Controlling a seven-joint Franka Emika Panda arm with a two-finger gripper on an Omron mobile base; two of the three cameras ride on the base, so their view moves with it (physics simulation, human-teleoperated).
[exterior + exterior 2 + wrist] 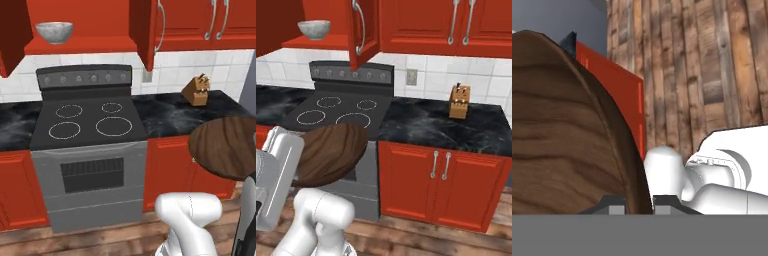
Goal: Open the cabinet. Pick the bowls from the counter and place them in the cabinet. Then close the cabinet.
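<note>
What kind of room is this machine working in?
A rendered home kitchen, it seems: a stove with four burner rings and an oven below, red cabinets over a black marble counter, and a knife block against the tiled wall.

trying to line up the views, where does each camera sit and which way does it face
Left base view: behind the arm, left of it, facing the stove and open cabinet holding the grey bowl.
Right base view: behind, to the right, facing the counter and knife block; arm at lower left.
Hand view: on the hand, looking along the gripper shut on the brown bowl, floor beyond.
Both base views share stove, cabinet, both bowls.
</note>
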